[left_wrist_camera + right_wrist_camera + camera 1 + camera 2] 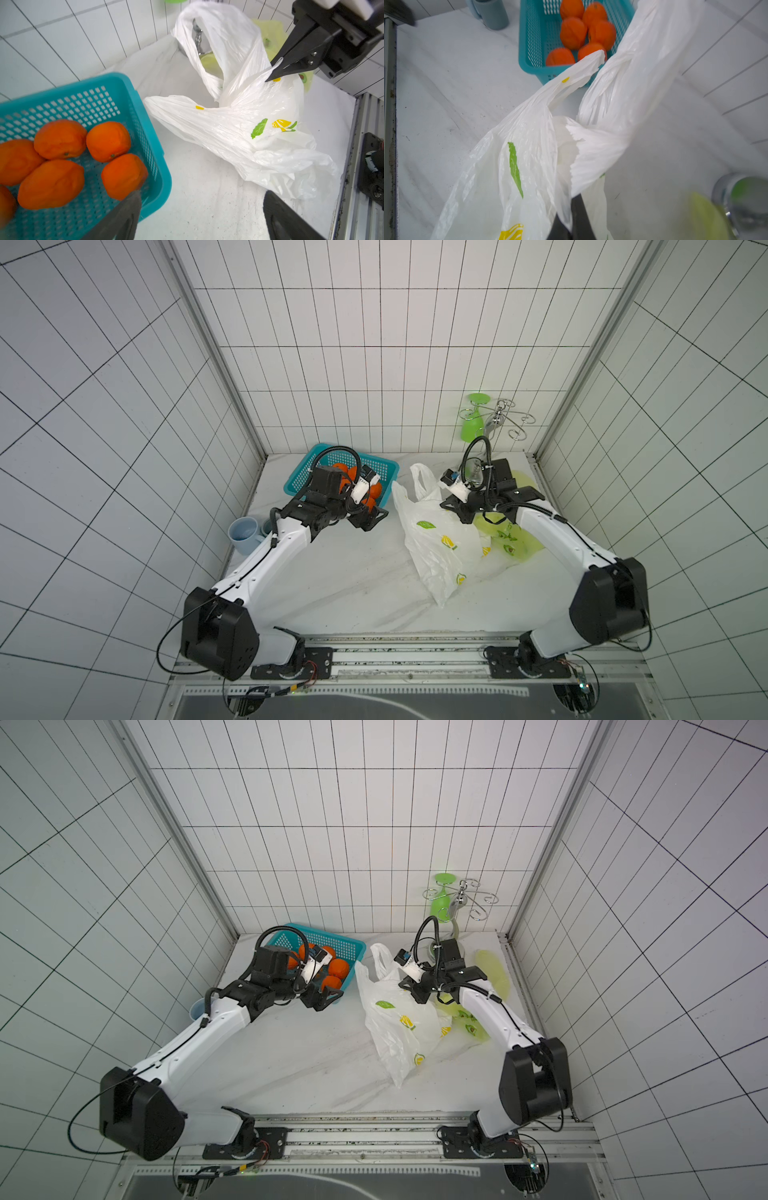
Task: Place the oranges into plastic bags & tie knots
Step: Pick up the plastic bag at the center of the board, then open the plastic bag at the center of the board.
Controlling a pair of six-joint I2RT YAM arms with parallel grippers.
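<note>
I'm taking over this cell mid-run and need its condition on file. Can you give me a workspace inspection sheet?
Surface: white tabletop, streaked, dark specks.
Job's things: six oranges in the teal basket; white bag slack, unknotted; yellow-green bag crumpled under the right arm.
Clutter: blue mugs at the left edge; green glass on the chrome rack.
End effectors: left end effector open, empty, at the basket's corner; right end effector shut on the white bag's rim.
Cables: black wrist cables loop free, unsnagged.
Surroundings: tiled walls; nothing seen amiss.
</note>
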